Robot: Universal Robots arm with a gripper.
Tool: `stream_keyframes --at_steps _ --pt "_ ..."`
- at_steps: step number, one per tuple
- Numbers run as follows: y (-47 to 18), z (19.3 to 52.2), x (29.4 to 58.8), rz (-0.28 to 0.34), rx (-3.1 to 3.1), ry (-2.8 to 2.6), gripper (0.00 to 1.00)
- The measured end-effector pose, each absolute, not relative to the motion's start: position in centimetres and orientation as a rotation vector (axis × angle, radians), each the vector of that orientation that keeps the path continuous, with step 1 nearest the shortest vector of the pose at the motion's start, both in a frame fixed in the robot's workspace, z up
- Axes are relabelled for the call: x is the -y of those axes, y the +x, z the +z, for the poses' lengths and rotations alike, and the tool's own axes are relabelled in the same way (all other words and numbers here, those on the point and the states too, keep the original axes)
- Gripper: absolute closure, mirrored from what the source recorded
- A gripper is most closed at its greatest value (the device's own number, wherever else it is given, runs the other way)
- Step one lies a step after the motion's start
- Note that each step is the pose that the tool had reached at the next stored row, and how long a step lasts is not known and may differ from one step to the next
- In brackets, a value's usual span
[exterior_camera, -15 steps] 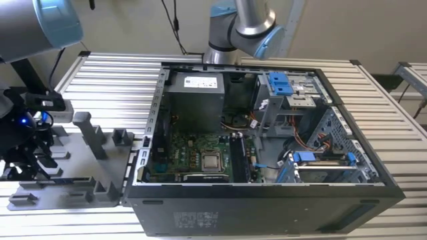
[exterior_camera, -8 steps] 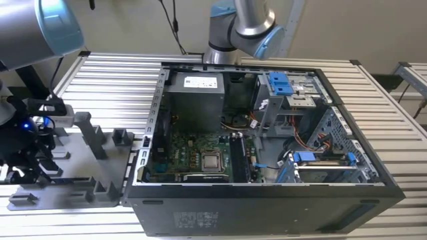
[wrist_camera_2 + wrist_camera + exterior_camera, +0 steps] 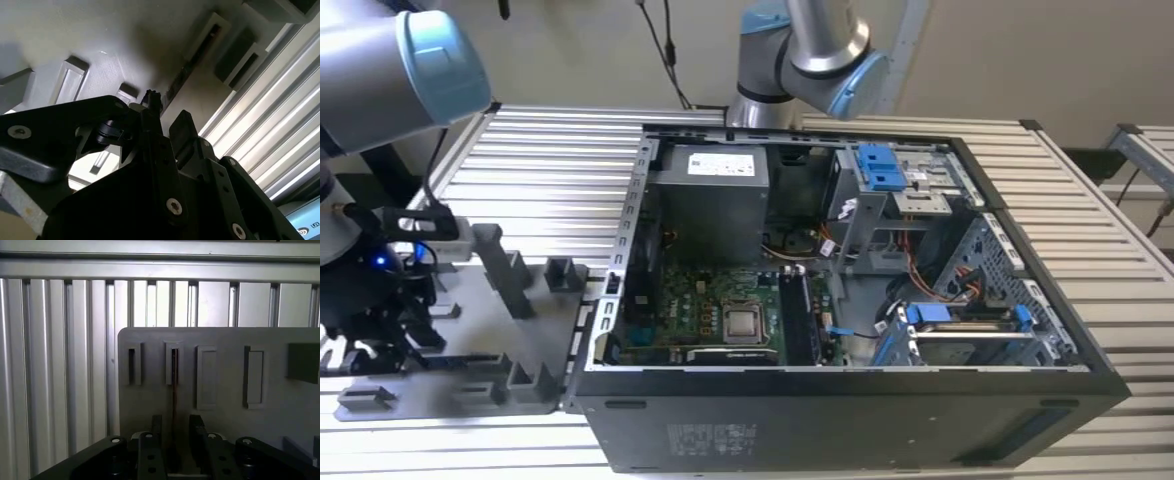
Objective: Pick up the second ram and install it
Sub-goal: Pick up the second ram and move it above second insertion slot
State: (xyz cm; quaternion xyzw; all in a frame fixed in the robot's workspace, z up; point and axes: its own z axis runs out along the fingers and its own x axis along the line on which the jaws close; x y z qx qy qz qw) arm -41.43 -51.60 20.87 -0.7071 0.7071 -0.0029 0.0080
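Well, the second ram (image 3: 174, 382) stands on edge in a narrow slot of the grey tray (image 3: 280, 405). My gripper (image 3: 174, 426) straddles it with the fingers (image 3: 156, 427) spread and a gap on either side, so nothing is clamped. I reckon the risk is a skewed close: if one finger meets the board first, it could tip the stick in its slot or pinch it off-centre. A crooked hold could then jam at the motherboard (image 3: 707, 300) socket. The tray lies on a ribbed aluminium table (image 3: 547, 140) beside the open computer case (image 3: 854, 410), and a plain pale wall (image 3: 1041, 50) stands behind.
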Motion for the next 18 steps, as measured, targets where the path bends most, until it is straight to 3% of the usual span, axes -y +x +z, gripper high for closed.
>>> stream_keyframes --at_steps 18 --pt "-41.65 20.11 51.60 -0.019 -2.205 -2.207 0.64"
